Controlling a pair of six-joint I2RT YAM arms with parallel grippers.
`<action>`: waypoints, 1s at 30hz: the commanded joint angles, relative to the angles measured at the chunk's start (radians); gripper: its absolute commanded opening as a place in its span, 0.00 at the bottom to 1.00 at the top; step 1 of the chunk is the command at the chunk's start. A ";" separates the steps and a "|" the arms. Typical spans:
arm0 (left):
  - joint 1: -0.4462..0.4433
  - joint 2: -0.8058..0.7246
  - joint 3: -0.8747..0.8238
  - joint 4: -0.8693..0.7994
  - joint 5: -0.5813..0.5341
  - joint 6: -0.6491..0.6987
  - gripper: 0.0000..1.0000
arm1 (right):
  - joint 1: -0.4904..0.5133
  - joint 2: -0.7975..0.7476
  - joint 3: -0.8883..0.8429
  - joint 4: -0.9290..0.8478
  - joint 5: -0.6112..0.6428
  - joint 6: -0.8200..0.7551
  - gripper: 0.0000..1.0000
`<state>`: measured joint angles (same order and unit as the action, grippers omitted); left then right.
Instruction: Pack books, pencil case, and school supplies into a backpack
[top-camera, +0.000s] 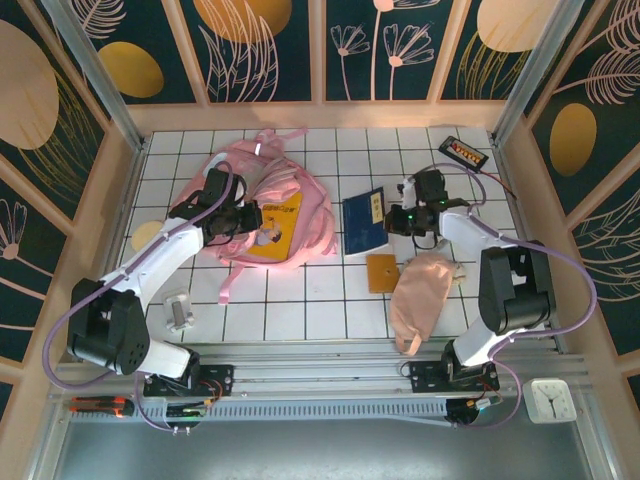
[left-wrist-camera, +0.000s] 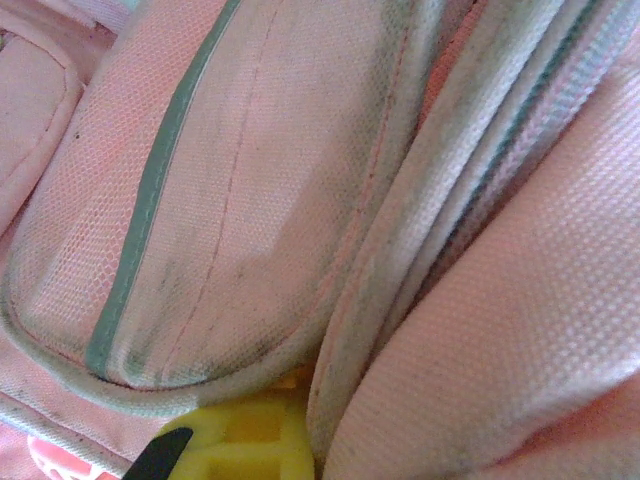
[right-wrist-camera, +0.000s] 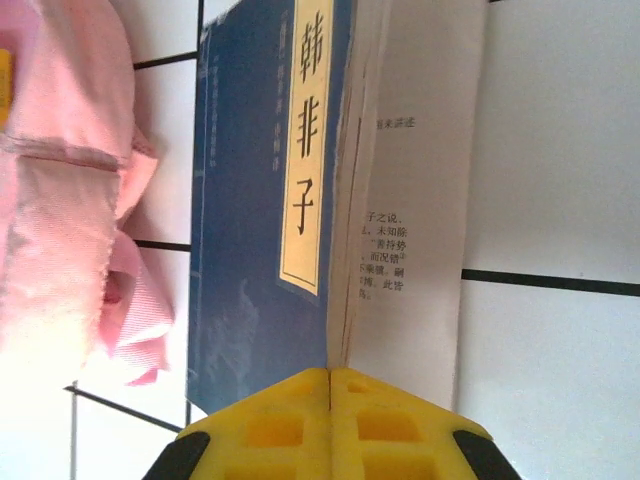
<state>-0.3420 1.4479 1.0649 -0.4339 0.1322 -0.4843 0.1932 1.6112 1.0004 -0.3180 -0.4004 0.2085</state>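
In the top view, the backpack (top-camera: 300, 190) lay on the far left part of the tiled table (top-camera: 300, 310), with the yellow book (top-camera: 278, 228) resting on its near side. The left gripper (top-camera: 238, 218) sat against the backpack at that book's left edge. In the left wrist view, 1 yellow pad (left-wrist-camera: 240, 448) was visible and a grey-trimmed fold of the backpack (left-wrist-camera: 360, 300) ran down beside it, so the jaws were closed, pinching that fold. The navy book (top-camera: 362, 224) lay just right of the backpack, so the 2 books were apart. The right gripper (top-camera: 392, 217) was at its right edge. In the right wrist view, the right gripper (right-wrist-camera: 330, 388) was fully closed on the navy book (right-wrist-camera: 250, 250), with the raised cover edge entering the seam. The orange pad (top-camera: 382, 272) lay near the navy book, and the pencil case (top-camera: 420, 297) lay just right of the pad.
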 joint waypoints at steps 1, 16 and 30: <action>0.007 0.044 -0.016 0.117 0.061 -0.039 0.00 | -0.068 0.016 -0.038 0.115 -0.205 0.056 0.14; -0.003 0.147 0.013 0.166 0.130 -0.034 0.00 | -0.060 0.184 0.154 -0.092 -0.030 -0.058 0.58; -0.087 0.235 0.075 0.173 0.144 -0.042 0.00 | -0.085 0.311 0.204 -0.126 -0.267 -0.169 0.52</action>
<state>-0.3973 1.6482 1.1221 -0.2771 0.1970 -0.4911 0.1013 1.9308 1.1980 -0.4347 -0.5678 0.0685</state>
